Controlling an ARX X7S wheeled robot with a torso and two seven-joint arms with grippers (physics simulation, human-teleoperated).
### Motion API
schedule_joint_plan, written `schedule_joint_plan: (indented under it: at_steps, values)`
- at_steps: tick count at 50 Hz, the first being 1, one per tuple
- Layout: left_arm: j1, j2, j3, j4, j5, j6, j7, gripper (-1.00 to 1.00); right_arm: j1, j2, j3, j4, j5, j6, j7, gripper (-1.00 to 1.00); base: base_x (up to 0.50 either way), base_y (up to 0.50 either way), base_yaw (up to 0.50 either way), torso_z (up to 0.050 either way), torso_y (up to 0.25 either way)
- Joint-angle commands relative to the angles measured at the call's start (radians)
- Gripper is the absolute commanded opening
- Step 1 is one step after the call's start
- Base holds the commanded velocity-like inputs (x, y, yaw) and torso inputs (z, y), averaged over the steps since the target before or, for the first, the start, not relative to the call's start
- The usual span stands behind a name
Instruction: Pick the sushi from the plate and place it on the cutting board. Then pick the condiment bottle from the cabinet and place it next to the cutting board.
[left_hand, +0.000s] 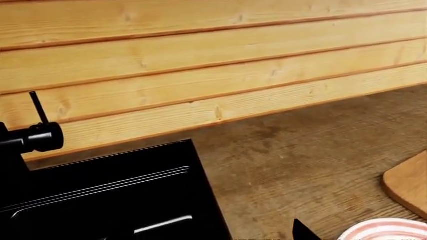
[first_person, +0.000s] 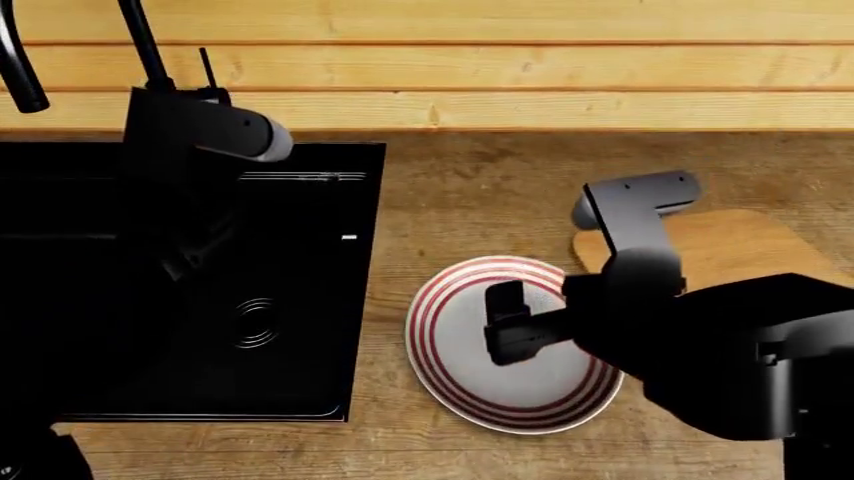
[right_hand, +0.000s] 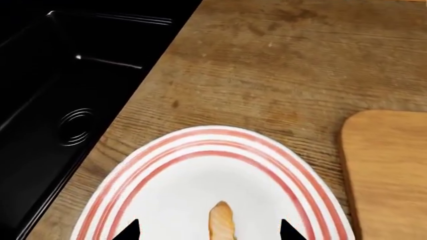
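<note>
Right wrist view: the right gripper (right_hand: 208, 232) hangs over the plate (right_hand: 167, 155) with its two fingertips spread wide, one on each side of the sushi (right_hand: 221, 222); the jaws hold nothing. The sushi lies on the plate centre, between the tips and apart from both. Beyond the plate rim is bare wooden counter (right_hand: 280, 65); the cutting board (right_hand: 390, 170) lies just beside the plate, and the black sink (right_hand: 60, 85) lies on the other side. Head view: the right gripper (first_person: 507, 325) is over the plate (first_person: 441, 375), the sushi is hidden under it, and the board (first_person: 741, 245) shows behind the right arm. The left arm hangs over the sink (first_person: 267, 300) near the tap (first_person: 140, 45); its gripper is hidden in the dark, so its opening cannot be told. The bottle and cabinet are not in view. Judged risks: the sushi is small and narrow, so a closure that is off-centre or too high may push it aside or tip it instead of gripping it. A descent too deep may drive the tips into the plate and shift it toward the sink edge. A weak grip may drop the piece on the counter short of the board.
</note>
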Motion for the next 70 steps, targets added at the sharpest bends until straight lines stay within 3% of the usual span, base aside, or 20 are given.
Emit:
schedule_joint_plan:
  at_steps: [1,25,70]
  values:
    - [0.01,-0.012,0.017,-0.005,-0.011,0.022,-0.008,1.0,-0.003,0.0,-0.031,0.026,-0.022,0.007,-0.023,1.0,0.0,0.0,0.0,0.0,0.0]
    - [0.001,-0.023,0.044,-0.021,-0.037,0.041,-0.029,1.0,0.106,0.014,-0.174,0.149,0.101,-0.012,0.02,1.0,0.0,0.0,0.0,0.0,0.0]
    - [0.009,-0.055,0.086,-0.034,-0.058,0.086,-0.04,1.0,0.127,-0.017,-0.217,0.279,-0.19,0.032,-0.249,1.0,0.0,0.0,0.0,0.0,0.0]
